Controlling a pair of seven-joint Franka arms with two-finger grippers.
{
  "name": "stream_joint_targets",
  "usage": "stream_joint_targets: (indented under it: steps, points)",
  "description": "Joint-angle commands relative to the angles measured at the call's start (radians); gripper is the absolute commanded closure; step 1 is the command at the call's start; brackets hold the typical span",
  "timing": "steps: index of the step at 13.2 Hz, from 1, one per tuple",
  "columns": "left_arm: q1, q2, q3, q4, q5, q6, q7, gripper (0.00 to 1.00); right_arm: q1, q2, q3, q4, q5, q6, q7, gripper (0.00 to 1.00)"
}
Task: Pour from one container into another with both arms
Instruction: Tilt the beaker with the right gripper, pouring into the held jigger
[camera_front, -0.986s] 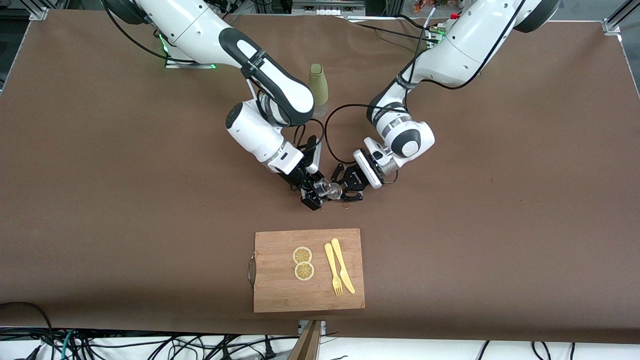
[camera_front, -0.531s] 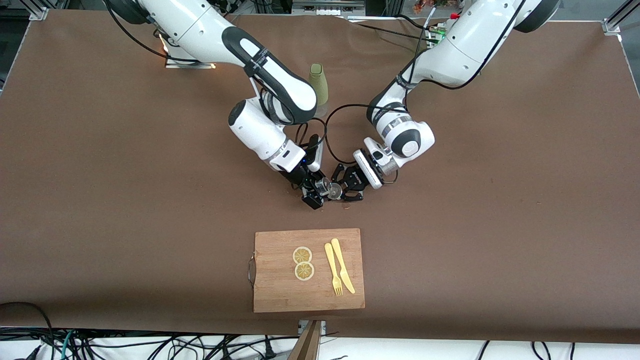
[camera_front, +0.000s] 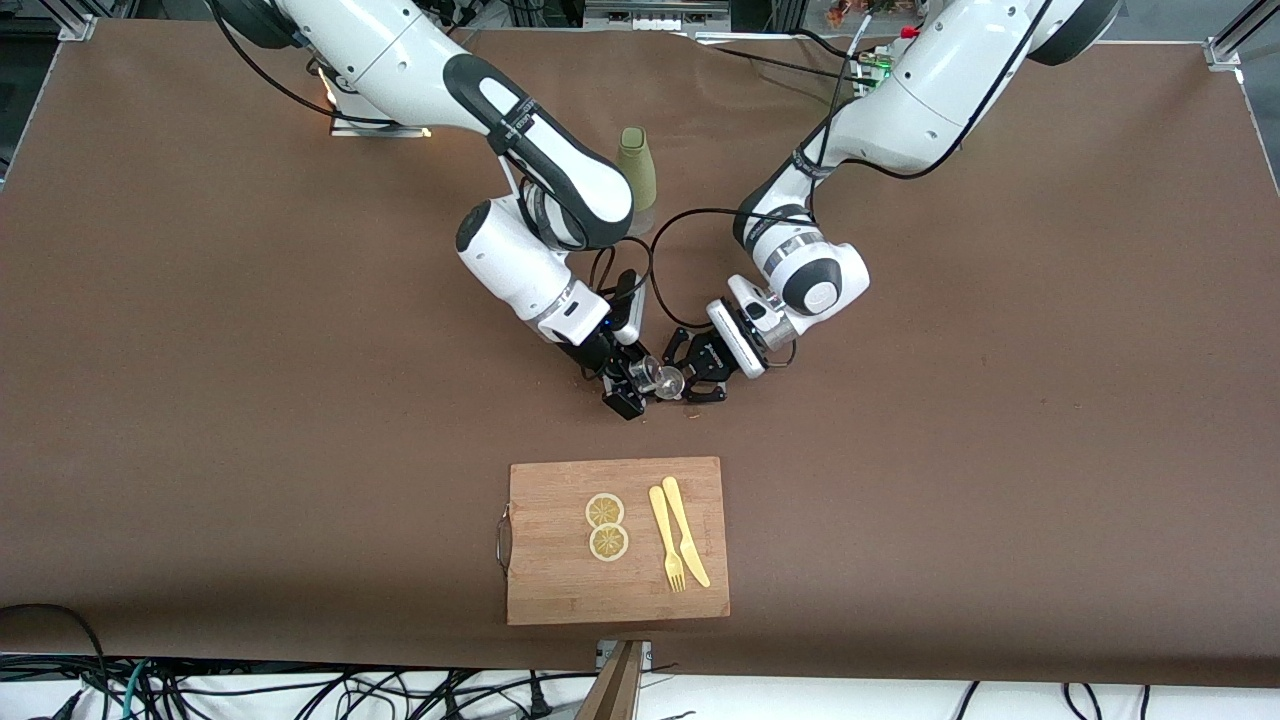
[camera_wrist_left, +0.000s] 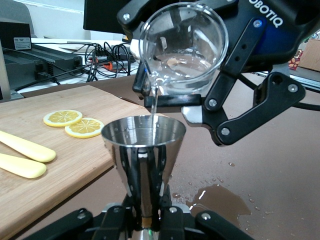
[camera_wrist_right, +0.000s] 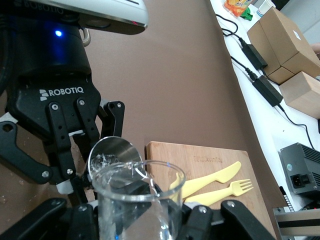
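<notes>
Over the middle of the table my right gripper (camera_front: 628, 386) is shut on a clear glass beaker (camera_front: 647, 375), tilted with its lip over a steel cone-shaped cup (camera_front: 669, 381). My left gripper (camera_front: 692, 376) is shut on that cup's narrow lower part and holds it upright. In the left wrist view a thin stream of water runs from the beaker (camera_wrist_left: 182, 47) into the steel cup (camera_wrist_left: 144, 142). In the right wrist view the beaker (camera_wrist_right: 137, 200) stands between my right gripper's fingers, with the steel cup (camera_wrist_right: 114, 154) just past its rim.
A small puddle (camera_wrist_left: 220, 196) and droplets wet the brown table under the grippers. A wooden cutting board (camera_front: 560, 580) with two lemon slices (camera_front: 606, 526), a yellow fork (camera_front: 667, 540) and knife (camera_front: 686, 530) lies nearer the camera. A green bottle (camera_front: 636, 165) stands near the bases.
The right arm's wrist has stayed almost in place, keeping the tilted beaker over the steel cup. The left arm has stayed still.
</notes>
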Motion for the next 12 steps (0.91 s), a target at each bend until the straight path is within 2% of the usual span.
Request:
stream_joint_targets:
  steps: [1,6,10,12]
  points:
    - [-0.001,0.009,-0.004,0.026,-0.054,0.019,0.047,1.00,0.007,-0.006,-0.001,-0.006,0.023,0.020,0.064,0.95]
    - [0.000,0.008,-0.004,0.025,-0.054,0.019,0.045,1.00,0.006,-0.006,0.008,-0.005,0.037,0.012,0.198,0.95]
    - [0.025,-0.006,-0.004,-0.003,-0.049,0.016,0.048,1.00,-0.011,-0.011,0.019,0.010,0.141,-0.002,0.220,0.95]
    - [0.048,-0.027,-0.006,-0.035,-0.046,0.013,0.056,1.00,-0.035,-0.017,0.022,0.023,0.202,-0.064,0.220,0.95]
